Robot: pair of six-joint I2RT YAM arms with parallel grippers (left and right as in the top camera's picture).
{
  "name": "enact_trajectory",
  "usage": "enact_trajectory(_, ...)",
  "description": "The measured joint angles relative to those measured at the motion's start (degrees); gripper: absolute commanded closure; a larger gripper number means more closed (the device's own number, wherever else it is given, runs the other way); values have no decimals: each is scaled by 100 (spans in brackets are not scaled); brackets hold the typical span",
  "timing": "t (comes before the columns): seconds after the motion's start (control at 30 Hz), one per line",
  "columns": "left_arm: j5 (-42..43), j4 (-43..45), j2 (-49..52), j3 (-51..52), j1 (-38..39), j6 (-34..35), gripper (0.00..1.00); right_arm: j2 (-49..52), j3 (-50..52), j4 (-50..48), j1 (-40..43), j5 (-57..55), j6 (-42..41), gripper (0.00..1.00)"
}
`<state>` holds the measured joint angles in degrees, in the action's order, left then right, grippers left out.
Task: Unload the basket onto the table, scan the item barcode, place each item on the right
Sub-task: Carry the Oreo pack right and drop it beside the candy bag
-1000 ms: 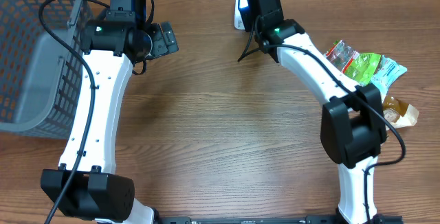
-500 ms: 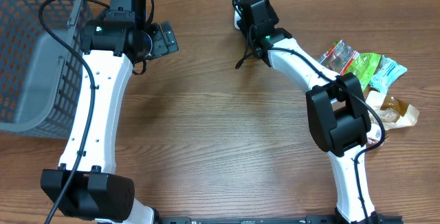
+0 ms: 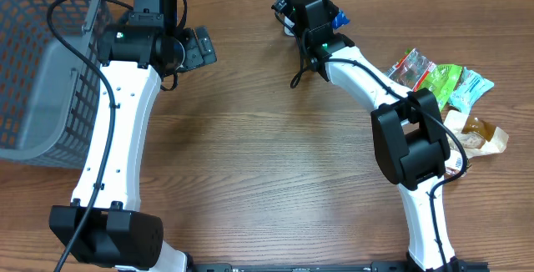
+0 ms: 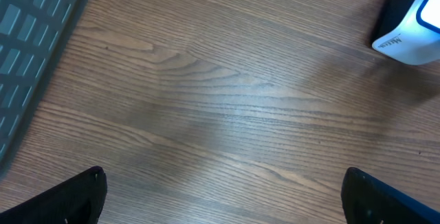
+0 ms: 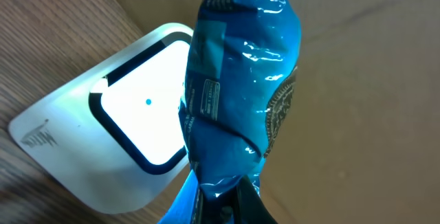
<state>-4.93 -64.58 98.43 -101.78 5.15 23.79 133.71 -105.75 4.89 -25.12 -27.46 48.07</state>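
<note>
Now, basket (image 3: 37,63): grey mesh, far-left counter (image 4: 227,100) edge.
Left end effector (image 4: 223,200): fingers wide apart, nothing between them, over bare wood.
Scanner (image 5: 110,148): white, window glowing.
Right end effector (image 5: 227,207): clamped on blue packet (image 5: 240,80), packet held at the scanner window's edge.
Snack packets (image 3: 442,84): heaped far right.

The left arm (image 3: 125,97) reaches straight forward, and its left gripper (image 3: 200,48) is turned sideways toward the middle with the jaws spread wide. The right arm (image 3: 359,76) stretches far forward and inward, the right gripper (image 5: 227,207) pinching its jaws tight on a blue packet (image 5: 240,80).
</note>
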Motion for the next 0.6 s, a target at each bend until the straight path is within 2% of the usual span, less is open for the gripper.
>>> enact_trajectory(0.33,0,2,0,0,0,2,0,0,0,-120,48,42,417,96)
enact_trajectory(0.5,0,2,0,0,0,0,0,-4,0,-48,70,26,-289,96)
enact_trajectory(0.6,0,0,0,0,0,2,0,-72,0,393,59,236,-994,96)
